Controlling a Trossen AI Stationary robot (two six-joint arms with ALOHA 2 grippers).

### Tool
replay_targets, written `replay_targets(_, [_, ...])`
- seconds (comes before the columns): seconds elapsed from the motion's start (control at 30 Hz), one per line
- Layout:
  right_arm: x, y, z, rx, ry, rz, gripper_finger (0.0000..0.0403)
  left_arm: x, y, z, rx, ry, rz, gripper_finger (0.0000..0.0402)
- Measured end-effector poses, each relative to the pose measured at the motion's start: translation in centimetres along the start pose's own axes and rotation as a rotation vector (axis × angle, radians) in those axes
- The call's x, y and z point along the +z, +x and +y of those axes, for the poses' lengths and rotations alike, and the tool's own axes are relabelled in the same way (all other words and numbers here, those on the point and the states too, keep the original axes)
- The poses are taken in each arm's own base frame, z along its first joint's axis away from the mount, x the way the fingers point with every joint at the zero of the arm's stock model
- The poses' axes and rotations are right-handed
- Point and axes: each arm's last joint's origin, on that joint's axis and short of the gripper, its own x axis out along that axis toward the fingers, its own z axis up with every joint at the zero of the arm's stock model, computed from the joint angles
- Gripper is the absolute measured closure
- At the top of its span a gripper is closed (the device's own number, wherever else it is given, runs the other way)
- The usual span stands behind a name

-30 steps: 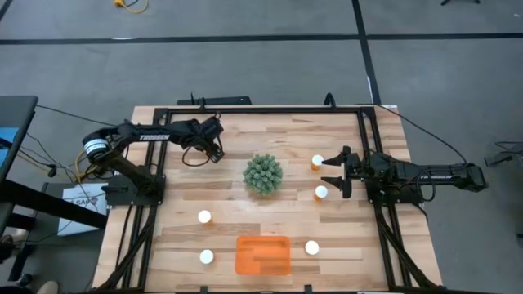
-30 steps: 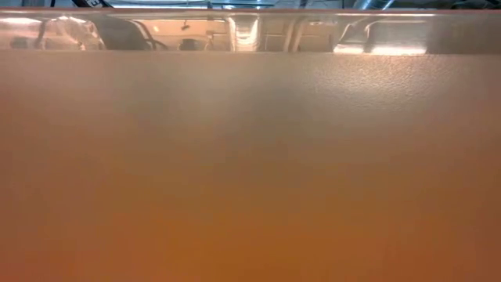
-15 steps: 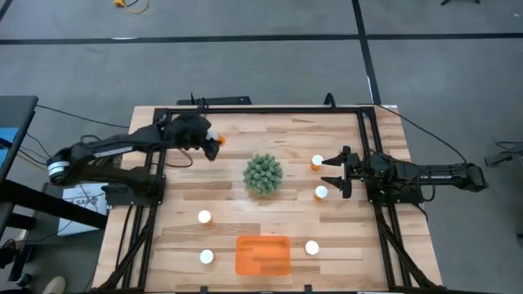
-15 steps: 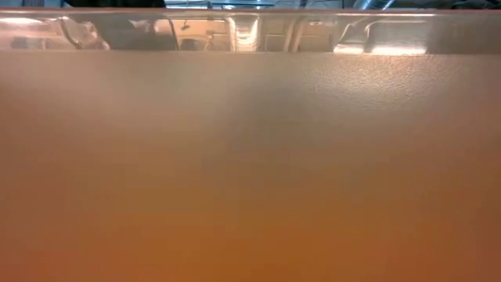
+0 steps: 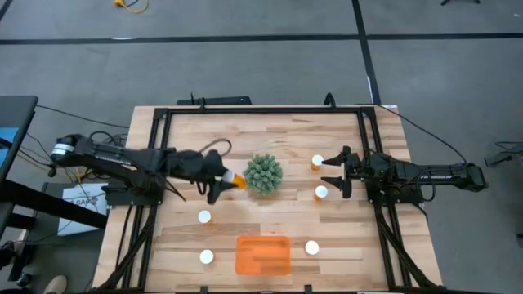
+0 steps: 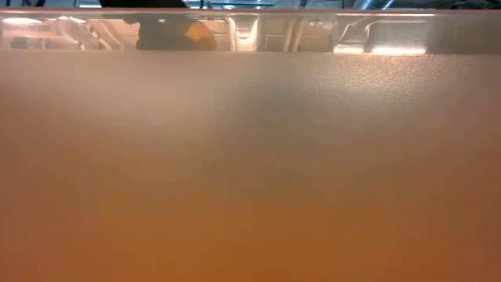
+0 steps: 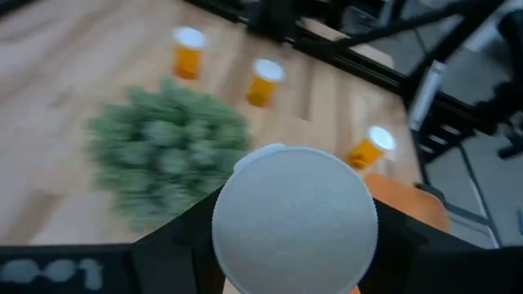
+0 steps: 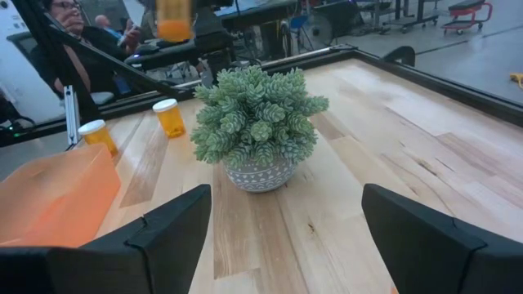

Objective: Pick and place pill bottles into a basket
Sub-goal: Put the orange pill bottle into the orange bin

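Observation:
My left gripper (image 5: pixel 222 183) is shut on an orange pill bottle (image 5: pixel 236 181) just left of the green spiky plant (image 5: pixel 263 173). The bottle's white cap (image 7: pixel 294 216) fills the lower middle of the left wrist view. Several other pill bottles stand upright on the table: two (image 5: pixel 317 162) (image 5: pixel 321 193) right of the plant, and others (image 5: pixel 204 216) (image 5: pixel 207 256) (image 5: pixel 312 247) around the orange basket (image 5: pixel 263 255) at the near edge. My right gripper (image 5: pixel 333 175) is open and empty, level above the table and pointing at the plant, between the two right-hand bottles. My left gripper pinches the pill bottle between its two fingers (image 7: pixel 181 238), one on each side just below the white cap (image 7: pixel 327 175), which faces back toward the wrist. The orange body (image 5: pixel 238 181) sticks out toward the plant. The bottle is lifted clear of the table (image 8: pixel 174 20).
The plant in its white pot (image 8: pixel 257 122) stands mid-table between the two arms. The basket's orange wall (image 6: pixel 250 172) blocks nearly the whole low view. A black frame (image 5: pixel 261 109) runs around the wooden table. People sit beyond the table (image 8: pixel 69 16).
My left gripper has moved from the table's far left part toward the near edge and the right, ending close beside the plant. It has stayed shut on the pill bottle and carried it along. The arm's reach has swung round.

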Motion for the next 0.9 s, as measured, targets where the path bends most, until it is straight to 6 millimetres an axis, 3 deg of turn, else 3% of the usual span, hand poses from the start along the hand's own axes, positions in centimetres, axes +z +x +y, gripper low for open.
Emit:
replay_targets(0.37, [0.0,0.0,0.0,0.000,0.000,0.000,0.0092,-3.4,6.1,-5.0,-0.160,0.067,0.099,0.0214])
replay_targets(0.67, [0.0,0.0,0.0,0.000,0.000,0.000,0.0092,-3.7,11.2,-9.8,-0.192,0.224,0.219,0.0213])
replay_targets(0.9, [0.0,0.0,0.0,0.000,0.000,0.000,0.0092,-3.6,14.4,-12.1,-0.178,0.324,0.293,0.0213])
